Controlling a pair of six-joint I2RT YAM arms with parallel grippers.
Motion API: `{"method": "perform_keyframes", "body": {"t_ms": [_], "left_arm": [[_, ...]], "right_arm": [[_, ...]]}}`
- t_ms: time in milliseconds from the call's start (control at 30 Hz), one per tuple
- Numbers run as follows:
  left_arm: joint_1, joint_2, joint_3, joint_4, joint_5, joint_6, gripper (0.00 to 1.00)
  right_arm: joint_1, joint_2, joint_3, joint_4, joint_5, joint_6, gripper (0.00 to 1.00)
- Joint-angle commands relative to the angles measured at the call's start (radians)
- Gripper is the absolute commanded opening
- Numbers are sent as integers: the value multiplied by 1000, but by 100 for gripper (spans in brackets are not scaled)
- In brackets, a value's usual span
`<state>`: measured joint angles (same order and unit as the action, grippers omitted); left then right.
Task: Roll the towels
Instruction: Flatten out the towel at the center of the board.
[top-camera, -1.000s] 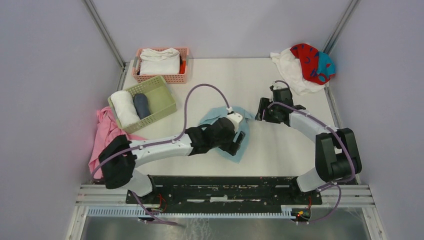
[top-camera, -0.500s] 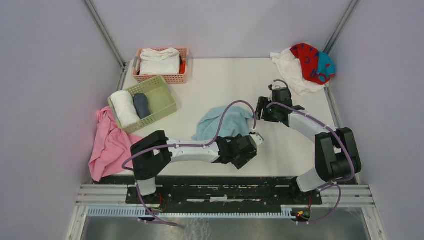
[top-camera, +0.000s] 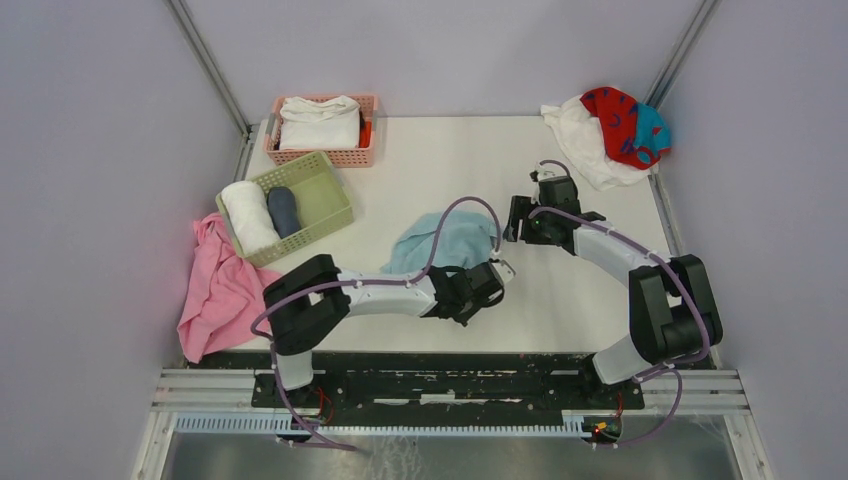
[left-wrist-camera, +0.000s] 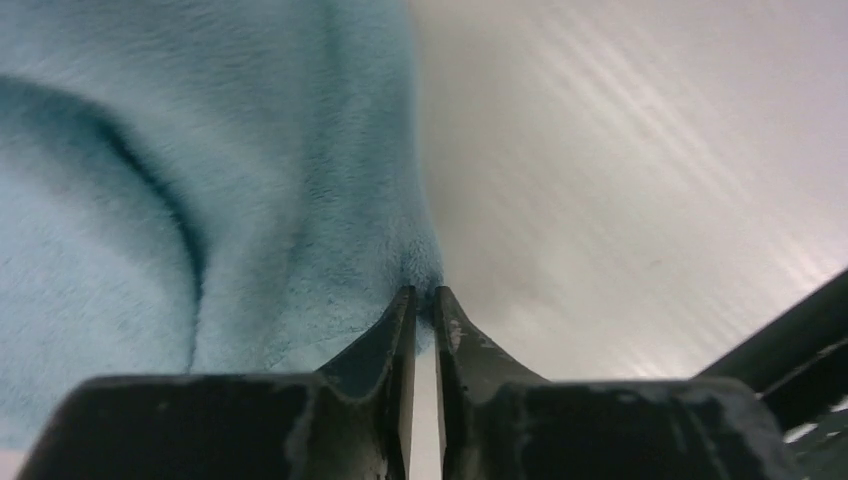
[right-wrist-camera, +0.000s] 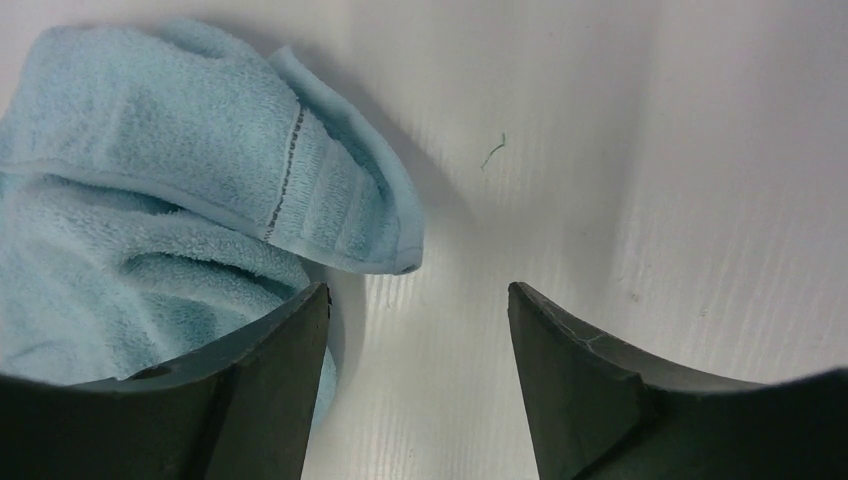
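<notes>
The small light blue towel (top-camera: 445, 243) lies crumpled mid-table. My left gripper (top-camera: 470, 276) is at its near right edge. In the left wrist view the jaws (left-wrist-camera: 422, 292) are shut on a corner of the blue towel (left-wrist-camera: 200, 180). My right gripper (top-camera: 510, 228) sits just right of the towel. It is open in the right wrist view (right-wrist-camera: 415, 290), with bare table between the fingers and a folded towel edge (right-wrist-camera: 330, 200) just ahead of the left finger. The white towel (top-camera: 580, 135) and the red towel with teal marks (top-camera: 622, 122) are heaped at the far right corner.
A green basket (top-camera: 322, 200) holds a rolled white towel and a dark blue roll. Behind it a pink basket (top-camera: 350, 157) holds folded white cloth. A plain pink cloth (top-camera: 215, 285) hangs over the table's left edge.
My left arm came down at the blue towel's near right edge and its jaws closed on a corner. The towel bunched up. The right gripper shifted slightly.
</notes>
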<state>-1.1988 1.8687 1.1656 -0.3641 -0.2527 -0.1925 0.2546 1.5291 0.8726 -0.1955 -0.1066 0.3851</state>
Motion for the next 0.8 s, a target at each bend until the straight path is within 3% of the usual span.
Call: {"method": "perform_keyframes", "body": {"t_ms": [0,67,300,533,767], "left_arm": [[78,-179,-57,-34,-10,13,12],[115,-282,-64,-50,-7,11,4],[295,-496,-4,-130,26,36,3],[423,-562,131,-236,-25,73,3],[476,-596,281,-294,-99,109,3]], "right_arm": [[34,-19,18,27,19,-50,74],[39,-28,20,29,5,-70,76],[82,-49,6,70,-66,-145,79],[119,-74,-16,105,-98,-201,79],[156,-22,17,92,-64,-218,73]]}}
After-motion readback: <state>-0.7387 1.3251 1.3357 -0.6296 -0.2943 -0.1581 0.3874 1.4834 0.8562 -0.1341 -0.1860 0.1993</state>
